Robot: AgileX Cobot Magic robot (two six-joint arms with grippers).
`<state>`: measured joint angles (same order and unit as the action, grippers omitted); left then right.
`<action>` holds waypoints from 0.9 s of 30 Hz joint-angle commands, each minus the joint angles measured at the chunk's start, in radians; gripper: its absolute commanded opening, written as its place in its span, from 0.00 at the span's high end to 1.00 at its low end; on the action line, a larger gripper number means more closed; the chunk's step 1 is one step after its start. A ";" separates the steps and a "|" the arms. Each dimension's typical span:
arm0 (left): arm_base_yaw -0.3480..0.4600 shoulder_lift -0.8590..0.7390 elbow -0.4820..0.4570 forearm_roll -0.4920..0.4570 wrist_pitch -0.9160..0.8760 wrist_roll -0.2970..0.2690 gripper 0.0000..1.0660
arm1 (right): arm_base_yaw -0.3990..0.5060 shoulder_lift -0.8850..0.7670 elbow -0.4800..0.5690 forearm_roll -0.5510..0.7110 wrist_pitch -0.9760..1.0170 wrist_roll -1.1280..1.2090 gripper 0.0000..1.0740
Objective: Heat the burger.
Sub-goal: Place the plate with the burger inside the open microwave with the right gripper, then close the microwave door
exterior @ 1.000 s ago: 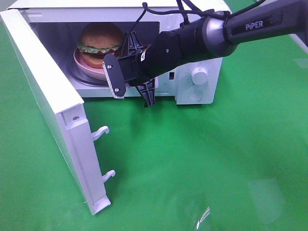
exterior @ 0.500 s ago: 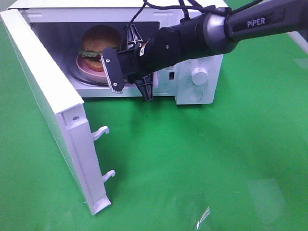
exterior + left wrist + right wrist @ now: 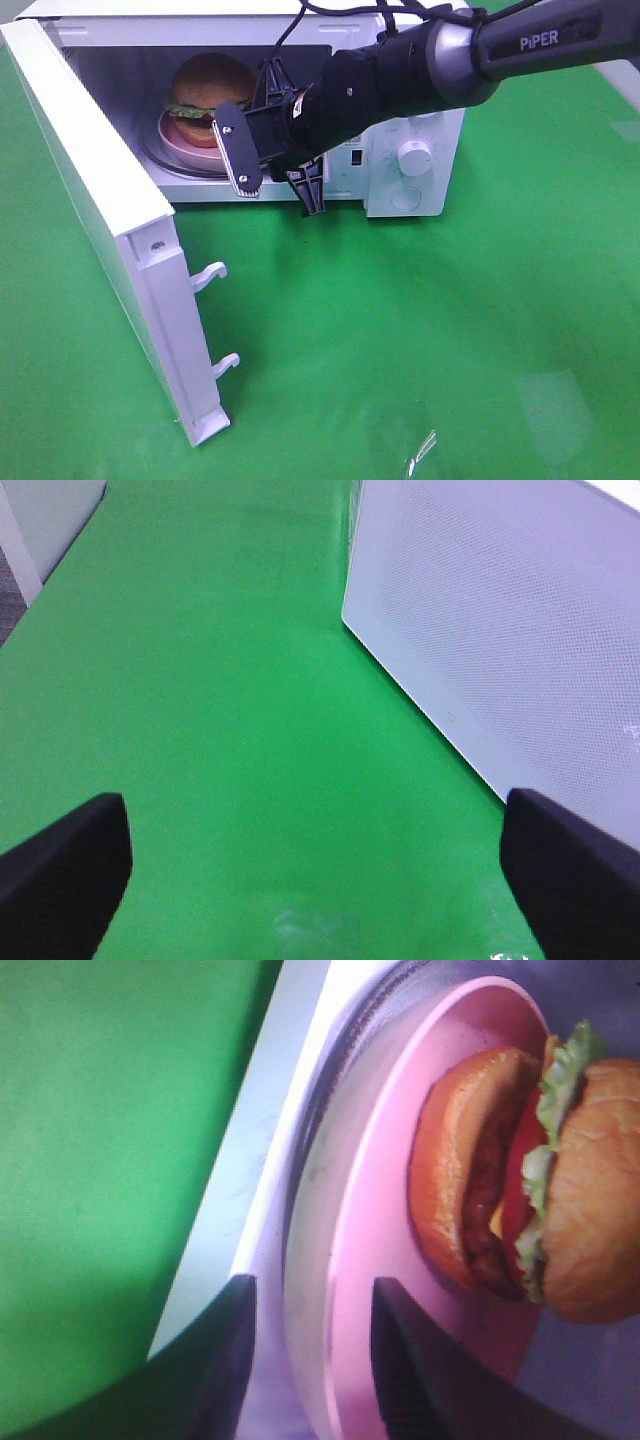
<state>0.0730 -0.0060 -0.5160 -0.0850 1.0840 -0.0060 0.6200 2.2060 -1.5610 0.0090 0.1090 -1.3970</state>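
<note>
The biggest thing on my feed is the white microwave (image 3: 415, 150) at the back of the green surface (image 3: 400, 350), with its door (image 3: 90, 200) swung wide open toward the left of the overhead view. Two white latch hooks (image 3: 208, 275) stick out of the door's free edge. Inside the cavity I see a glass turntable (image 3: 152, 158) carrying a pink plate (image 3: 170, 130), and the burger (image 3: 208, 85) sits on that plate, bun on top and lettuce frilling out at the side. The right arm reaches across the oven front, and the right gripper (image 3: 262, 160) hangs at the mouth of the cavity, just in front of the plate. In its wrist view the two dark fingers (image 3: 215, 1360) stand apart with nothing pinched between them, the plate rim and turntable showing beyond the gap. A round knob (image 3: 414, 157) sits on the control panel below the arm. From the left wrist I get bare green cloth, a white panel (image 3: 520, 630) with a fine dotted pattern, and the left gripper (image 3: 310, 820) with its tips spread wide, holding nothing.
</note>
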 commanded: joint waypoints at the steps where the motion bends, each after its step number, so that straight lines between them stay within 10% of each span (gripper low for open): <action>1: 0.001 -0.015 -0.001 -0.008 -0.016 -0.008 0.14 | 0.000 -0.041 0.019 -0.003 0.010 0.022 0.56; 27: 0.001 -0.015 -0.001 -0.008 -0.016 -0.008 0.14 | 0.000 -0.287 0.346 -0.020 -0.100 0.148 0.38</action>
<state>0.0730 -0.0060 -0.5160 -0.0850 1.0840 -0.0060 0.6190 1.9530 -1.2510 -0.0050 0.0400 -1.2980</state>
